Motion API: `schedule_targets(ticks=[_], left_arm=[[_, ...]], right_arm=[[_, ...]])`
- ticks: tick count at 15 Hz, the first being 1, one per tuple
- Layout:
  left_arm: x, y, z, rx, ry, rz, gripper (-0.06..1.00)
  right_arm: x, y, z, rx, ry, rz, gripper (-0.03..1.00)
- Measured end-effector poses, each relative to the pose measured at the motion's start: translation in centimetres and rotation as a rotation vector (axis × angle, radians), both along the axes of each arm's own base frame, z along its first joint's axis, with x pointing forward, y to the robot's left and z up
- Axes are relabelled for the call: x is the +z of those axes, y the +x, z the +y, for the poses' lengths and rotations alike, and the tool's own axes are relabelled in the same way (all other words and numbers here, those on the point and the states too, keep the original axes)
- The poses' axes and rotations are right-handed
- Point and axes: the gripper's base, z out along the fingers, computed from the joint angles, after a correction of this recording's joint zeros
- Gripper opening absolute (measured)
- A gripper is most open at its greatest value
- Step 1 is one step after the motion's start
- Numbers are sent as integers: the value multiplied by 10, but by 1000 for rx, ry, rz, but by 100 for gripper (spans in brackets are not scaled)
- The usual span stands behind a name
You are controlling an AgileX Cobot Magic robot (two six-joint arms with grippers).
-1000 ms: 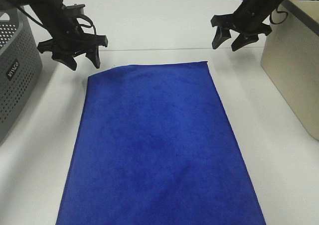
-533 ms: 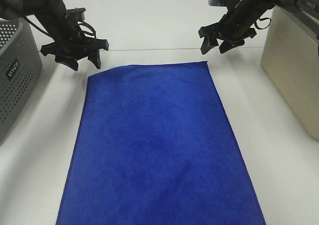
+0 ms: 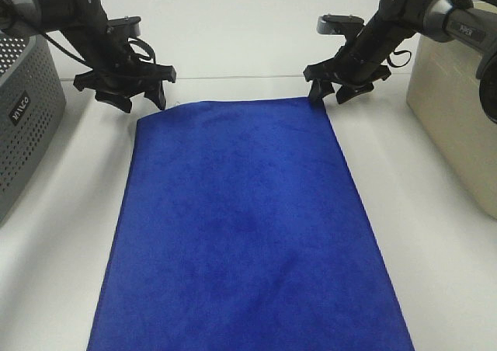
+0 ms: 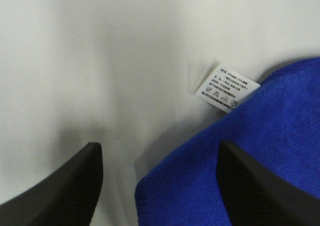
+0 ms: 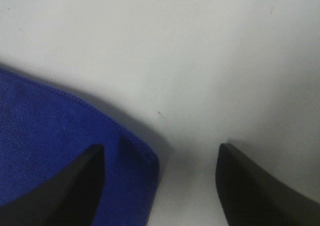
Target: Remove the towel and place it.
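The towel (image 3: 245,227) lies flat and smooth on the white table (image 3: 435,250), its long blue sheet running away from the near edge. A grey basket (image 3: 23,110) stands off to the left and a beige box (image 3: 458,118) off to the right. At the far-left corner, the left gripper (image 3: 133,101) hangs with its jaws spread wide astride the cloth, beside the white tag (image 4: 226,87). At the far-right corner, the right gripper (image 3: 330,96) is also spread wide, one finger (image 5: 60,186) over the hem.

You have bright, even overhead light, and the white table (image 3: 435,273) nearly washes out. In the left wrist view the fingers (image 4: 55,191) of the left gripper (image 4: 159,146) blur darkly, soft shadows spread beneath them, and the tag (image 4: 227,87) on the towel (image 4: 290,111) looks fairly sharp.
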Motion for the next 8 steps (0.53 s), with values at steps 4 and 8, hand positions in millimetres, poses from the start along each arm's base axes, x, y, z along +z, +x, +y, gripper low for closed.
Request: schedule_targets(ticks=[4, 8], left_arm=[[-18, 0, -2, -28, 12, 22, 60], [-21, 1, -3, -28, 10, 13, 60]], right_arm=[[-6, 0, 1, 11, 10, 0, 64], [-8, 2, 2, 14, 14, -14, 62]])
